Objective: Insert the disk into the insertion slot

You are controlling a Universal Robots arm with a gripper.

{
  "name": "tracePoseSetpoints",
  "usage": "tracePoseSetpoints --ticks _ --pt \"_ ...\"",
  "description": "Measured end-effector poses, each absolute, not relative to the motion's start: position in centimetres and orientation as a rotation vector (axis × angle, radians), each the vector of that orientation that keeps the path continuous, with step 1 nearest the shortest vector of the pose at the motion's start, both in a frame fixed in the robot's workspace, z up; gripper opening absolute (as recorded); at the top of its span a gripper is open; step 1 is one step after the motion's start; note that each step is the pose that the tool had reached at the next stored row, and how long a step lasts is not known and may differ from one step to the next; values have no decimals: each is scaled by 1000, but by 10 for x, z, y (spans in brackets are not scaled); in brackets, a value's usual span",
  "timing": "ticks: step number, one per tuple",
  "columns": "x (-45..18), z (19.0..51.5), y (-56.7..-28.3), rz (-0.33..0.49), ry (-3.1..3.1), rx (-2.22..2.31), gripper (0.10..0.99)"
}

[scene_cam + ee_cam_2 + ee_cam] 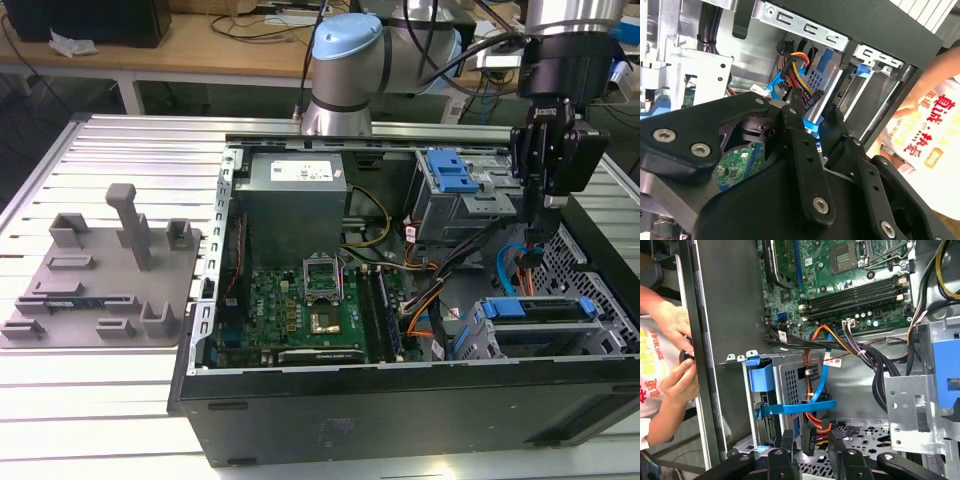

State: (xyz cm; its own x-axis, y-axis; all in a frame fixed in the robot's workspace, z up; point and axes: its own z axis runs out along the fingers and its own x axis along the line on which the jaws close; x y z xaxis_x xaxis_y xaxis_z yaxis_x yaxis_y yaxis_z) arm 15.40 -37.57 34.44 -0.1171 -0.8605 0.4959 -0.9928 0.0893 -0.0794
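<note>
Disk (532, 308): one, in the one insertion slot (545, 340).

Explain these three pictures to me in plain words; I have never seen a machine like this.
The exterior view looks on from off the machine: a robot arm stands at a slatted metal table. On it lie an open computer case and a grey plate of moulded blocks. The arm's black tool hangs over the case, toward the exterior view's right. Both wrist views come from cameras riding on the arm, looking past the tool into the case. Its fingers stand apart, a black cable connector between them. Ahead sits the small grey drive cage with blue plastic parts. A person's hand is beside the case's outer wall.
</note>
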Motion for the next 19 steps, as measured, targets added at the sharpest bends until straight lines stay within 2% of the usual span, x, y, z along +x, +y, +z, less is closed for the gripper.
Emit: tracePoseSetpoints --ticks 4,12,14,15,19 --pt "154 341 -376 626 -2016 1802 408" --pt "154 338 -373 644 -2003 1791 408" --pt "154 338 -372 650 -1998 1787 392" --pt "154 338 -371 651 -1997 1786 322" --pt "154 335 -371 655 -1994 1783 322"
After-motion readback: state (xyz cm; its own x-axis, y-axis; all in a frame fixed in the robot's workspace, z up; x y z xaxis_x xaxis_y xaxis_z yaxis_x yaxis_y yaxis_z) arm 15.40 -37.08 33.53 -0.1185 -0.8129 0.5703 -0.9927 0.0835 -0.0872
